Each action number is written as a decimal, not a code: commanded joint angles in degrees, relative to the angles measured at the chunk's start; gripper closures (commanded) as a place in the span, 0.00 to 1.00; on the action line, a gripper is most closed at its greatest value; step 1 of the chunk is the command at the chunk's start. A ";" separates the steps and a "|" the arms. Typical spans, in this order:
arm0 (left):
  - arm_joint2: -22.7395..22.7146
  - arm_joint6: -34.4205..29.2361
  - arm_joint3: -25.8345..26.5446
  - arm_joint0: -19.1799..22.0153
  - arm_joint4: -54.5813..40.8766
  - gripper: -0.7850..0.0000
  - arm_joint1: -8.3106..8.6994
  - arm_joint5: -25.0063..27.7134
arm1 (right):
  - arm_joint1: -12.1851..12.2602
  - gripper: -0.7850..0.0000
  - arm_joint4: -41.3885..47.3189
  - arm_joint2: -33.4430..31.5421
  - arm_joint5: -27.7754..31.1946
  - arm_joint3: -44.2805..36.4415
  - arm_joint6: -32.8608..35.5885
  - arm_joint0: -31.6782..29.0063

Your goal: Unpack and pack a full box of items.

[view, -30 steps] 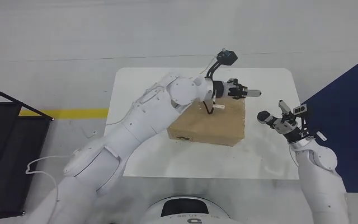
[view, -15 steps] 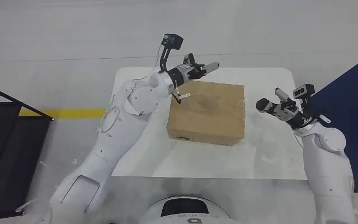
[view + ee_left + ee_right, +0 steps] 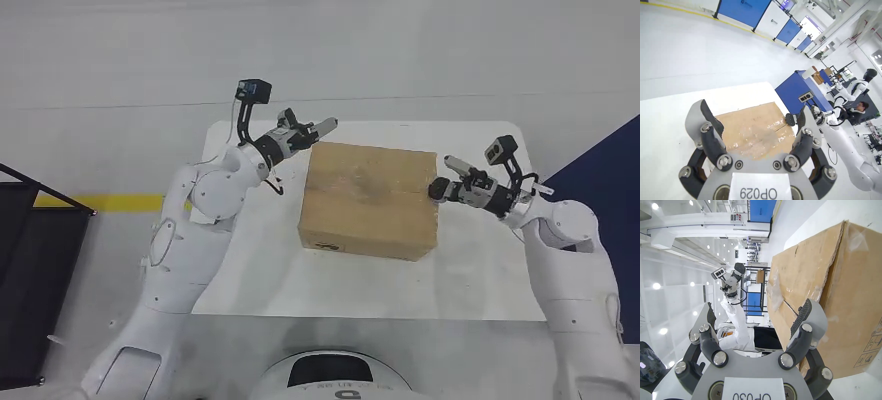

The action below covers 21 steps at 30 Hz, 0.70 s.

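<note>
White table (image 3: 250,270) on pale floor. Cardboard box (image 3: 370,200) near table centre, flaps closed, clear tape over top seam. Left gripper (image 3: 318,128) just beside box's far left corner, fingers spread wide, empty. Right gripper (image 3: 440,178) at box's right edge, likewise wide, nothing held. Contact with box: cannot tell.

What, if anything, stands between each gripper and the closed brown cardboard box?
Nothing visible. The left gripper hangs by a far corner of the closed brown cardboard box, the right gripper at its opposite side, both with jaws open.
</note>
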<state>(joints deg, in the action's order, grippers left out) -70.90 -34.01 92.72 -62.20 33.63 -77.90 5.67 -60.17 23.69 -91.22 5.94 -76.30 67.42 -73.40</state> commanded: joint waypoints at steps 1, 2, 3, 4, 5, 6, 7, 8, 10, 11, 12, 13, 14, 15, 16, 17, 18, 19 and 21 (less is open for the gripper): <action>-0.59 0.09 0.72 -0.50 1.29 0.00 0.23 -0.47 | 0.19 0.00 -2.34 0.73 -1.57 0.54 0.21 0.80; -0.75 -0.07 1.48 -1.00 1.70 0.00 0.35 -0.36 | 0.23 0.00 -2.94 1.09 -2.24 0.51 -0.05 1.09; -1.10 -0.41 2.34 -1.65 1.78 0.00 0.49 -0.27 | 0.24 0.00 -2.99 1.32 -2.50 0.39 -0.22 1.25; -1.59 -0.67 3.24 -2.28 2.00 0.00 0.65 -0.13 | 0.25 0.00 -2.81 1.45 -2.53 0.29 -0.40 1.24; -2.15 -0.94 4.09 -3.02 2.24 0.00 0.82 0.13 | 0.28 0.00 -2.88 1.50 -2.64 0.13 -0.78 1.13; -2.32 -1.08 4.31 -3.27 2.30 0.00 0.88 0.19 | 0.31 0.00 -3.09 1.56 -2.96 -0.12 -1.29 0.98; -2.32 -1.08 4.31 -3.27 2.30 0.00 0.88 0.19 | 0.34 0.00 -3.24 1.68 -3.28 -0.56 -1.71 0.84; -2.32 -1.08 4.31 -3.27 2.30 0.00 0.88 0.19 | 0.35 0.00 -3.30 1.84 -3.54 -1.06 -2.01 0.67; -2.32 -1.08 4.31 -3.27 2.30 0.00 0.88 0.19 | 0.36 0.00 -3.24 1.89 -3.68 -1.29 -2.22 0.56; -2.32 -1.08 4.31 -3.27 2.30 0.00 0.88 0.19 | 0.36 0.00 -3.24 1.89 -3.68 -1.29 -2.22 0.56; -2.32 -1.08 4.31 -3.27 2.30 0.00 0.88 0.19 | 0.36 0.00 -3.24 1.89 -3.68 -1.29 -2.22 0.56; -2.32 -1.08 4.31 -3.27 2.30 0.00 0.88 0.19 | 0.36 0.00 -3.24 1.89 -3.68 -1.29 -2.22 0.56; -2.32 -1.08 4.31 -3.27 2.30 0.00 0.88 0.19 | 0.36 0.00 -3.24 1.89 -3.68 -1.29 -2.22 0.56; -2.28 -0.84 3.91 -3.46 3.44 0.00 0.95 0.05 | 0.36 0.00 -3.24 1.89 -3.68 -1.29 -2.22 0.56; -2.27 -0.37 3.01 -3.66 5.54 0.00 1.07 -0.50 | 0.36 0.00 -3.24 1.89 -3.68 -1.29 -2.22 0.56; -2.65 0.54 2.21 -3.74 6.80 0.00 1.15 -1.41 | 0.36 0.00 -3.24 1.89 -3.68 -1.29 -2.22 0.56; -3.31 1.22 1.41 -3.93 6.70 0.00 1.22 -1.79 | 0.36 0.00 -3.24 1.89 -3.68 -1.29 -2.22 0.56; -3.91 1.43 0.39 -4.19 6.83 0.00 1.35 -1.72 | 0.36 0.00 -3.24 1.89 -3.68 -1.29 -2.22 0.56; -4.76 1.14 -1.69 -4.69 7.95 0.00 1.68 -0.37 | 0.36 0.00 -3.24 1.89 -3.68 -1.29 -2.22 0.56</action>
<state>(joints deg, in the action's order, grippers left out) -75.26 -32.60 92.25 -66.62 40.97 -76.40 4.39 -59.81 20.45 -89.34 2.26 -77.59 65.20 -72.84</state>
